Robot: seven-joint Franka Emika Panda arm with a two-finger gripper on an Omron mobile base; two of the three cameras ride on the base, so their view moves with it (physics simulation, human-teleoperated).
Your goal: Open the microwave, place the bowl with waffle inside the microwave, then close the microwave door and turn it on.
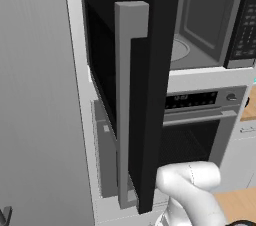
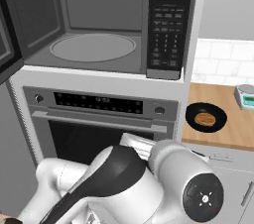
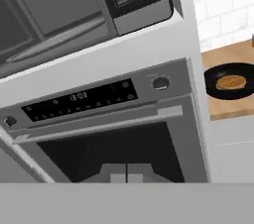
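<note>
Step one judged done: door (image 1: 135, 95) of the microwave (image 2: 104, 25) swung wide open to the left, standing edge-on in the left base view, grey bar handle (image 1: 127, 100) facing outward. Cavity bare, round turntable (image 2: 93, 47) with nothing on it. Keypad (image 2: 166, 34) on the right side of the cavity, untouched as far as can be judged.

Step two not yet begun: bowl (image 2: 206, 117) with waffle (image 2: 204, 118) sitting on the wooden worktop (image 2: 233, 129), off to the right of the oven (image 2: 99, 119) and below the microwave's level, well apart from the gripper (image 3: 126, 177). Gripper closed, fingertips pressed together at the bottom of the hand view, holding nothing, aimed at the oven front with the bowl off to the upper right of that view.

Left to do, by this judgement: open the gripper, reach right to the bowl, grasp its rim, lift and carry it up-left onto the turntable, release, withdraw, push the door shut, press a start key on the keypad.

Count: one microwave, one door, one handle, one turntable, one keypad; one oven beneath, with two knobs, one (image 2: 38, 98) at the left end of its panel and one (image 2: 159, 110) at the right; one bowl, one waffle in it; one small grey-and-teal object (image 2: 245, 95) at the far right of the worktop, too cropped to name; one gripper.
</note>
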